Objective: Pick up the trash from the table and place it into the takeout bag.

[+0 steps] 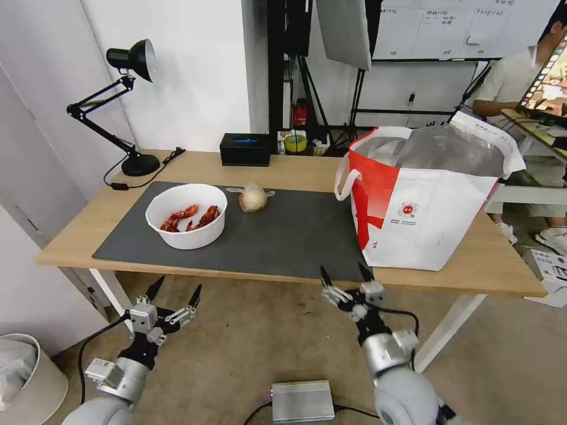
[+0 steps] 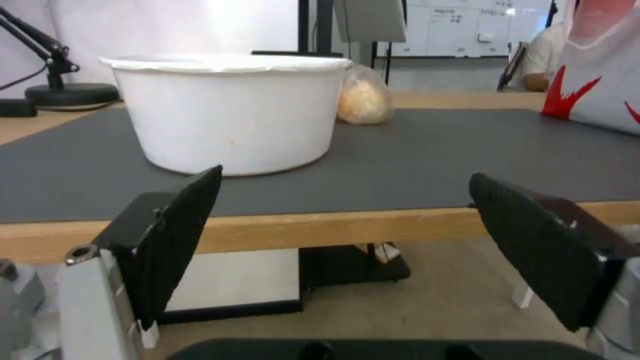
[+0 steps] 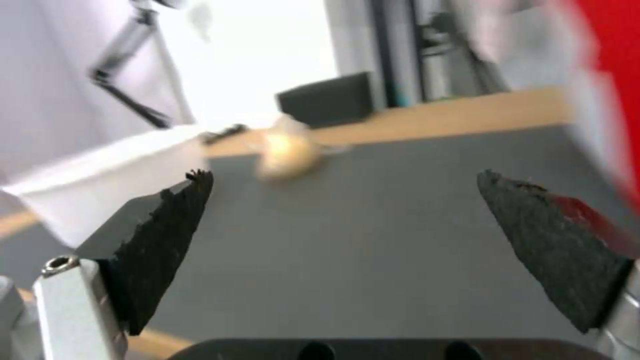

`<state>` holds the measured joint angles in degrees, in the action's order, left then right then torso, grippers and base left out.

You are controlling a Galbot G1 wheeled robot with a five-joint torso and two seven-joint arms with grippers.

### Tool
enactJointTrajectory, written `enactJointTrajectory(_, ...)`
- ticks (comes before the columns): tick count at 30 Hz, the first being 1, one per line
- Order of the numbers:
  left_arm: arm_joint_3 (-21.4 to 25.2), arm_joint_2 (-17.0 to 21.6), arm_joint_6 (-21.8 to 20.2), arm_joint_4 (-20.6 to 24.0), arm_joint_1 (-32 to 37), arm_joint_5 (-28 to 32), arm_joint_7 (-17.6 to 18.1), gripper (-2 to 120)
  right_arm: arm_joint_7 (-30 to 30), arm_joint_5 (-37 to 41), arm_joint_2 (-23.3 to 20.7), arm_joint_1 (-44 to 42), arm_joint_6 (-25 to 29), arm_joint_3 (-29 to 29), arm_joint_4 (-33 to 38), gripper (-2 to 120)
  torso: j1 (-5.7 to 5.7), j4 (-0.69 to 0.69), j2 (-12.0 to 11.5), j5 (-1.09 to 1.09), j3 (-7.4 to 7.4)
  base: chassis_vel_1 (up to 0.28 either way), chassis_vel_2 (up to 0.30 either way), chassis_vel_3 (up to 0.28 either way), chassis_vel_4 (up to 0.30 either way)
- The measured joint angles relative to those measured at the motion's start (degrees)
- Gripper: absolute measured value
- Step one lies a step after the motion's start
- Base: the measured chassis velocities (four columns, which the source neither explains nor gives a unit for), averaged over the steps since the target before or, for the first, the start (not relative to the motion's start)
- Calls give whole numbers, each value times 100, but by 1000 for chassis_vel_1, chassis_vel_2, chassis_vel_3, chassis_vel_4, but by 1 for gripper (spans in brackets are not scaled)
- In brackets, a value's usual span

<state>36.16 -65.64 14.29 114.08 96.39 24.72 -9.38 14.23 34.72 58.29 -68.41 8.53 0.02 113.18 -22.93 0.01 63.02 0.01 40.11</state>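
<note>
- Left hand [image 1: 177, 289] and right hand [image 1: 346, 273], fingers spread apart and empty, hover at the bench [image 1: 82, 230] front edge.
- Crayfish bowl [image 1: 186, 215] and small clear bag [image 1: 253, 198] sit on the mat [image 1: 295, 236] beside the takeout bag [image 1: 425, 200].

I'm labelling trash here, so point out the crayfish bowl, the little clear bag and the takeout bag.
white bowl of crayfish [image 1: 186, 236], head view, front wall.
small clear bag with beige lump [image 1: 253, 199], head view, the lump.
takeout bag [image 1: 437, 218], head view, white front panel.
</note>
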Motion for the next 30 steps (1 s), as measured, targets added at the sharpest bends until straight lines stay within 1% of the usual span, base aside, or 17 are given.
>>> enactJointTrajectory(3, 46, -182, 91, 182, 248, -203, -11, 100, -308, 386, -86, 997, -259, -352, -242, 100, 0, 0, 0, 0, 1, 0, 0, 0, 0)
enactJointTrajectory(4, 46, -182, 91, 182, 248, -203, -11, 100, -308, 386, -86, 997, -259, -352, -242, 100, 0, 0, 0, 0, 1, 0, 0, 0, 0)
enactJointTrajectory(6, 38, -294, 119, 267, 305, -335, -8, 100, -364, 640, -80, 1651, -390, -631, -559, 100, 1, 1, 0, -1, 0, 0, 0, 0, 0)
enactJointTrajectory(7, 12, -324, 86, 286, 286, -373, -10, 100, -389, 776, -31, 1982, -437, -788, -790, 100, 1, -2, 0, 0, 0, 0, 0, 0, 0)
enactJointTrajectory(8, 12, -324, 86, 286, 286, -373, -10, 100, -389, 776, -31, 1982, -437, -788, -790, 100, 1, -2, 0, 0, 0, 0, 0, 0, 0)
enactJointTrajectory(10, -3, -315, 24, 251, 215, -380, 3, 100, -431, 988, 226, 2826, -545, -1172, -1404, 100, 0, -2, -1, -1, 0, 0, 0, 0, 0)
enactJointTrajectory(11, 11, -289, 14, 207, 192, -350, 9, 100, -449, 1048, 424, 3285, -579, -1356, -1794, 100, -1, 0, -1, 0, 1, 0, 0, 0, 0)
enactJointTrajectory(12, 11, -289, 14, 207, 192, -350, 9, 100, -449, 1048, 424, 3285, -579, -1356, -1794, 100, -1, 0, -1, 0, 1, 0, 0, 0, 0)
enactJointTrajectory(14, 38, -286, 4, 172, 147, -303, 25, 100, -567, 1134, 754, 3969, -639, -1605, -2526, 100, -1, 2, 0, -2, 1, 0, 0, 0, 0)
enactJointTrajectory(15, 38, -286, 4, 172, 147, -303, 25, 100, -567, 1134, 754, 3969, -639, -1605, -2526, 100, -1, 2, 0, -2, 1, 0, 0, 0, 0)
enactJointTrajectory(18, 97, -324, 3, 154, 163, -294, 35, 100, -778, 1276, 1134, 4566, -811, -1788, -3415, 100, 0, 0, 0, -2, 0, 0, 0, 0, 0)
enactJointTrajectory(19, 97, -324, 3, 154, 163, -294, 35, 100, -778, 1276, 1134, 4566, -811, -1788, -3415, 100, 0, 0, 0, -2, 0, 0, 0, 0, 0)
enactJointTrajectory(22, 128, -320, 20, 61, 139, -261, 34, 100, -1142, 1369, 1600, 5032, -904, -1881, -4489, 100, -1, -1, -1, -2, 1, 0, 0, 0, 0)
enactJointTrajectory(23, 128, -320, 20, 61, 139, -261, 34, 100, -1142, 1369, 1600, 5032, -904, -1881, -4489, 100, -1, -1, -1, -2, 1, 0, 0, 0, 0)
enactJointTrajectory(26, 121, -315, 64, -64, 117, -249, 35, 100, -1562, 1379, 1972, 5335, -1146, -1868, -5157, 100, 0, 0, -1, -1, 0, 0, 0, 0, 0)
enactJointTrajectory(27, 121, -315, 64, -64, 117, -249, 35, 100, -1562, 1379, 1972, 5335, -1146, -1868, -5157, 100, 0, 0, -1, -1, 0, 0, 0, 0, 0)
enactJointTrajectory(30, 86, -343, 81, -89, 83, -250, 32, 100, -1738, 1370, 2308, 5577, -1328, -1818, -5659, 100, 0, -1, 0, -2, 0, 0, 0, 0, 0)
